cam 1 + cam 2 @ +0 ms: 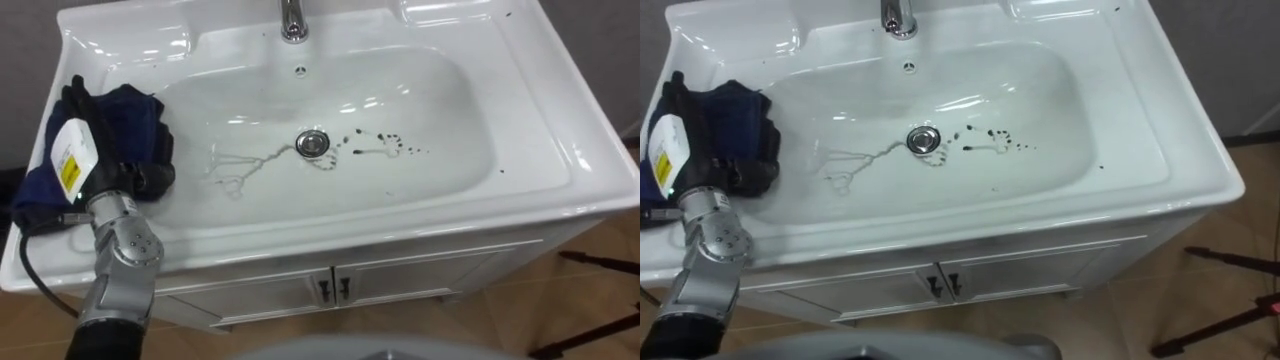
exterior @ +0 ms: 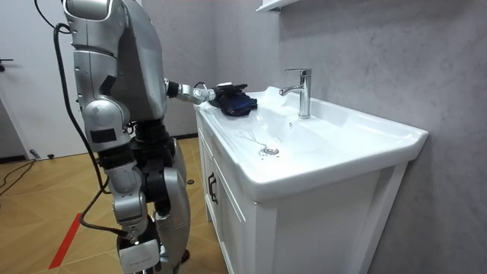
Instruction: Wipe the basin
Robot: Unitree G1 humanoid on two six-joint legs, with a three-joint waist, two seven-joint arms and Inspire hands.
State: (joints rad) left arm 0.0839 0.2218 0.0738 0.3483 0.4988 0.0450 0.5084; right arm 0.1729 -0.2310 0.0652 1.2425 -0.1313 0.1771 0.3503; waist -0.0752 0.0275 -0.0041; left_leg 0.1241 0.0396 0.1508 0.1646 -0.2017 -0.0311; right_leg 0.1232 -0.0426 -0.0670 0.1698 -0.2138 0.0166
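My left robot hand is on the left rim of the basin. Its fingers stretch out over a dark blue cloth, so it is not yet closed on the cloth. The cloth sits bunched up on the rim, just at the edge of the bowl, not down in it.

A bit to the right, inside the bowl, I see thin grey squiggly lines. They run up to the drain in the middle. The faucet stands at the back, above the drain. Just right of the drain there are small dark marks on the white bottom. The far right side of the bowl looks clean.

In the room view the robot stands in front of the sink and reaches over it with that arm.

I think the wiping has not started yet, since the dirt is all there. Next I need to grip the cloth, bring it down into the bowl, press it flat, and rub to the right over the squiggles and then the dark marks.
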